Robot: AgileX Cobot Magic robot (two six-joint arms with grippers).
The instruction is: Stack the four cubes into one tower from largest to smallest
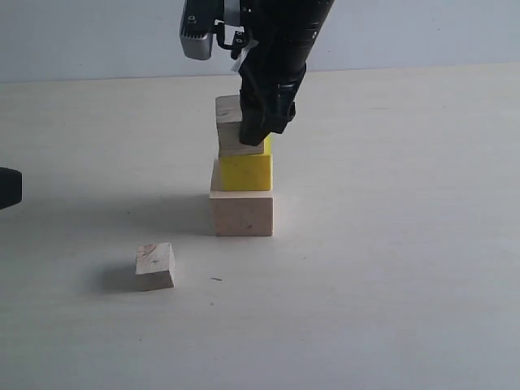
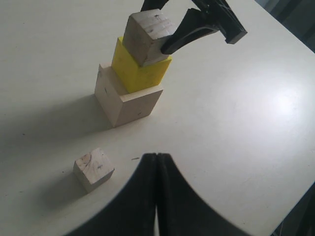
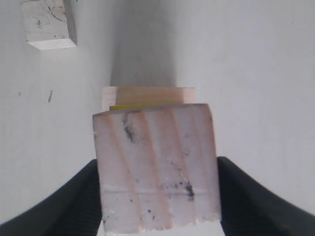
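The pale wood cube [image 1: 242,213] stands on the table with the bright yellow cube [image 1: 246,171] on top of it. The greyish grainy wood cube [image 1: 230,126] rests on the yellow one, jutting out to the left, and my right gripper [image 1: 258,130] is around it from above. The right wrist view shows its fingers [image 3: 74,201] on both sides of that cube [image 3: 157,147]. The smallest bare wood cube [image 1: 154,266] lies alone on the table at the front left. My left gripper [image 2: 156,156] is shut and empty, well above the table.
A dark part of the left arm [image 1: 8,187] shows at the left edge of the exterior view. The table [image 1: 390,268] is a plain pale surface, and its edge [image 2: 295,44] runs past the tower in the left wrist view.
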